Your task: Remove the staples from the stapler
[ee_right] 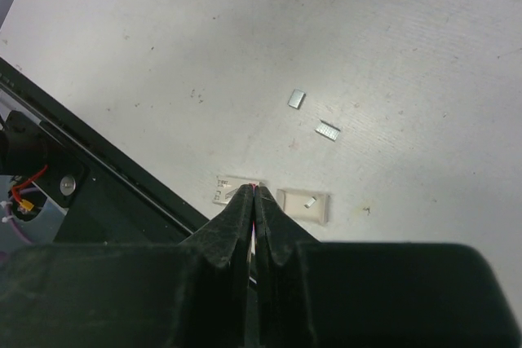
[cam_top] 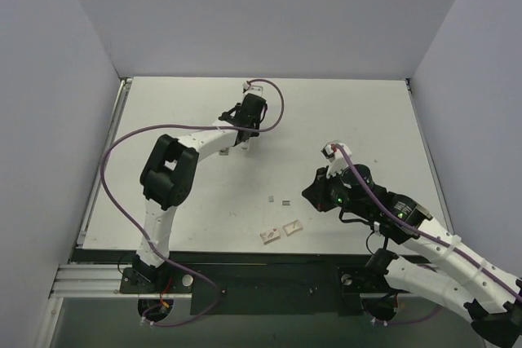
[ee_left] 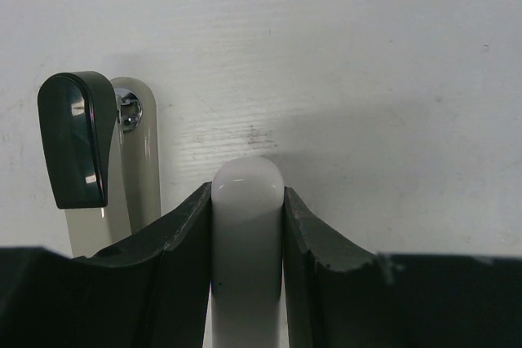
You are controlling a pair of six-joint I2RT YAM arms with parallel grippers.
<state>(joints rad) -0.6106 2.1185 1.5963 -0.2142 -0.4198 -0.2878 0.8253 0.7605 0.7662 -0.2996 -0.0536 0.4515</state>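
Note:
My left gripper (ee_left: pixel 247 201) is shut on the stapler's white oblong shell (ee_left: pixel 247 242), whose rounded end sticks out past the fingertips. Another stapler with a dark top and a pale base stands to the left on the table. In the top view this gripper (cam_top: pixel 245 132) holds the stapler (cam_top: pixel 242 143) at the far middle of the table. Two tiny grey staples strips (ee_right: pixel 296 99) (ee_right: pixel 328 130) lie loose on the table; they also show in the top view (cam_top: pixel 286 202). My right gripper (ee_right: pixel 256 191) is shut and hovers above the near table, also seen from the top (cam_top: pixel 310 193).
Two small white squarish tabs (ee_right: pixel 232 187) (ee_right: pixel 304 205) lie near the table's front edge, just beyond my right fingertips; they also show in the top view (cam_top: pixel 270 235). The black front rail (cam_top: pixel 269 260) runs along the near edge. Grey walls enclose the table.

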